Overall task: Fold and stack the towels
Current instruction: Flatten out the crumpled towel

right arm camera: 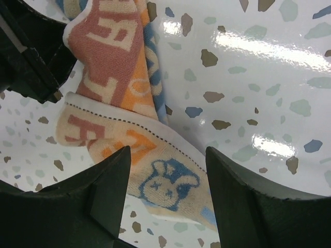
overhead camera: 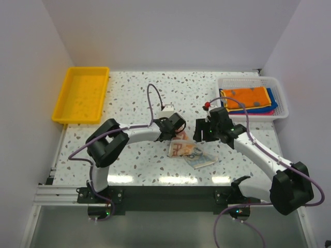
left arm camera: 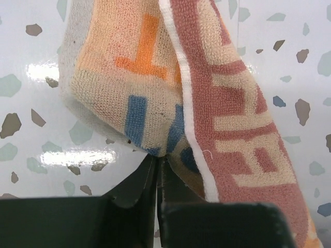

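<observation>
The orange-blue printed towel (overhead camera: 189,153) lies partly folded on the table between both arms. My left gripper (left arm camera: 157,161) is shut on a bunched fold of that towel (left arm camera: 155,88), pinching it at the fingertips; in the top view this gripper (overhead camera: 175,134) sits at the towel's far left corner. My right gripper (right arm camera: 168,170) hovers open just over the towel's rabbit print (right arm camera: 168,183), with nothing between its fingers. The orange towel (overhead camera: 248,96) lies folded in the white basket on top of a pink towel (overhead camera: 257,111) and a blue towel (overhead camera: 273,106).
A white mesh basket (overhead camera: 281,101) stands at the back right. A yellow tray (overhead camera: 83,94) sits at the back left. The two wrists are close together above the table's middle. White walls enclose the sides and back.
</observation>
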